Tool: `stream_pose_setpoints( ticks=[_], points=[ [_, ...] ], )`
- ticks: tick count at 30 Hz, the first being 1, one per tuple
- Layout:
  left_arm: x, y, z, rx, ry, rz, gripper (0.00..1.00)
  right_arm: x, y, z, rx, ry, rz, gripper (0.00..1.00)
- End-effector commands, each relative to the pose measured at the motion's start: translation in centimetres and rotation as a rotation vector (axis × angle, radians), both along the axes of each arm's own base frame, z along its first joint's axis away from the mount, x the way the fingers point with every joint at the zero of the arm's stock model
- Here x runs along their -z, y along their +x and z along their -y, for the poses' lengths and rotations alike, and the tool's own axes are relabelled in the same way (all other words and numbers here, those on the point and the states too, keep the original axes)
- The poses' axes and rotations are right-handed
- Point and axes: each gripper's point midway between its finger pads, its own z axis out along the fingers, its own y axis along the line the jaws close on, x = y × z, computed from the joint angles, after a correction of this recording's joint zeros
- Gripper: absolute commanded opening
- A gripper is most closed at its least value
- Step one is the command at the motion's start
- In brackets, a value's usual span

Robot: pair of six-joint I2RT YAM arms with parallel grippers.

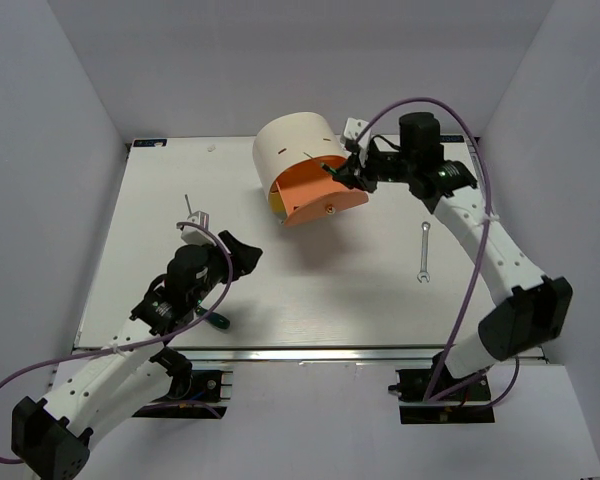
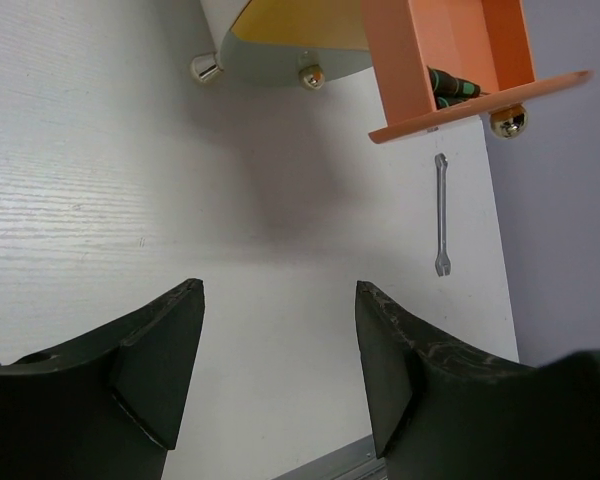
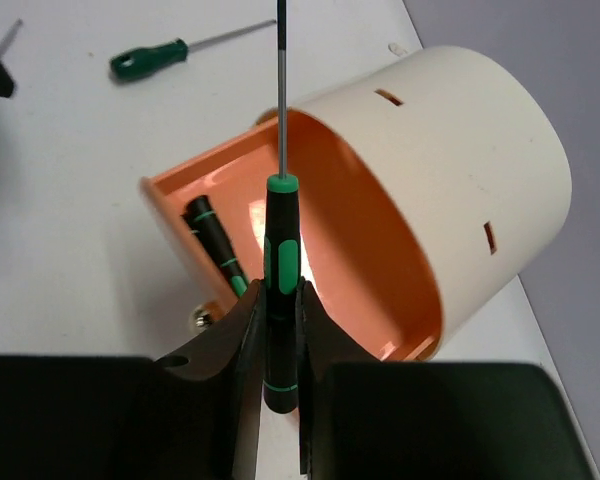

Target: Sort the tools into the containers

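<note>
**Ana:** Start from above. What lies where?

**Ben:** The cream cabinet stands at the far middle of the tabletop. Its orange drawer is pulled out toward the near side, with a brass knob on the front. The right claw is at the drawer's right edge. A silver spanner lies flat to the right, well apart from the cabinet.

**Ana:** And on the left?

**Ben:** The left claw is over bare tabletop, left of centre. A thin metal rod lies beyond it. A green-handled screwdriver lies near the front edge, partly under the left arm.

**Ana:** What does the left wrist camera show?

**Ben:** The left claw is released, its two fingers spread wide with only tabletop between them. The spanner lies ahead and to the right. The orange drawer juts out at the top right, and the stowed screwdrivers, with black-and-green handles, are inside it. A strip of the yellow drawer shows at the top edge.

**Ana:** And the right wrist camera?

**Ben:** The right claw is clenched on a thin screwdriver. It grips the black-and-green handle, and the shaft points straight away over the open orange drawer. A black-and-green handle rests inside the drawer against its left wall. The green-handled screwdriver lies on the tabletop far beyond.
</note>
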Motion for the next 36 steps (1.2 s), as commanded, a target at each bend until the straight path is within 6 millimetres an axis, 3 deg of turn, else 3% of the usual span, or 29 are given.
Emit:
stream_pose_setpoints(
  ticks=[1,5,11,14,15,17,18,20,21,23,24,25,26,29,30,31,32,33,34,35,36],
  points=[
    [-3.3,0.6,0.5,0.012,-0.043,0.083,0.71,-2.6,3.6,-0.9,0.047,0.011,0.103,0.00],
    [-3.6,0.7,0.6,0.015,-0.050,0.093,0.71,-1.4,5.1,-1.4,0.033,-0.037,0.107,0.00],
    [-4.2,0.8,0.6,0.016,-0.045,0.104,0.72,2.8,5.2,-1.1,0.003,-0.153,0.050,0.01],
    [-5.2,1.1,0.7,0.015,-0.044,0.130,0.72,4.2,4.5,-0.8,-0.012,-0.195,0.020,0.23],
    [-5.6,1.2,0.7,0.016,-0.042,0.141,0.72,4.5,4.5,-0.7,-0.011,-0.204,0.016,0.35],
    [-6.1,1.7,1.0,0.026,-0.013,0.158,0.72,4.5,4.6,-0.7,-0.005,-0.202,0.010,0.41],
    [-7.3,2.1,1.0,0.033,0.009,0.190,0.72,4.5,4.7,-0.7,-0.001,-0.202,0.006,0.44],
    [-7.3,3.0,1.3,0.044,0.065,0.182,0.71,3.7,5.2,-1.0,0.013,-0.181,0.008,0.45],
    [-8.9,3.5,1.4,0.053,0.095,0.220,0.70,3.4,5.3,-1.1,0.018,-0.174,0.006,0.45],
    [-8.9,4.4,1.8,0.069,0.152,0.214,0.53,2.2,5.3,-1.3,0.019,-0.151,0.015,0.44],
    [-10.5,4.9,2.0,0.074,0.175,0.251,0.44,1.0,5.5,-1.4,0.025,-0.126,0.039,0.42],
    [-10.8,5.3,1.9,0.071,0.197,0.254,0.35,-0.4,5.4,-1.4,0.032,-0.102,0.060,0.40],
    [-10.7,5.9,2.2,0.076,0.224,0.247,0.22,-1.4,5.3,-1.4,0.048,-0.074,0.059,0.38],
    [-13.0,7.4,2.3,0.083,0.258,0.288,0.13,-5.1,5.0,-0.9,0.085,0.017,0.130,0.17],
    [-12.6,8.8,1.8,0.079,0.278,0.274,0.13,-6.0,4.0,-0.7,0.082,0.060,0.136,0.04],
    [-14.3,9.6,1.8,0.085,0.257,0.301,0.14,-6.1,3.4,-0.6,0.076,0.073,0.129,0.00],
    [-14.7,9.9,2.5,0.151,0.226,0.303,0.15,-5.9,2.7,-0.4,0.055,0.080,0.116,0.00],
    [-15.1,10.6,2.4,0.166,0.203,0.300,0.22,-5.6,1.4,-0.6,0.008,0.092,0.095,0.00],
    [-14.2,12.8,1.1,0.143,0.206,0.266,0.28,-3.6,-0.5,-0.2,-0.039,0.064,0.044,0.00],
    [-16.1,13.7,1.1,0.162,0.183,0.293,0.36,-2.4,-2.0,0.1,-0.102,0.045,0.021,0.00],
    [-16.5,14.7,0.8,0.158,0.179,0.294,0.53,-2.2,-5.0,0.1,-0.223,0.055,0.021,0.00]
  ],
)
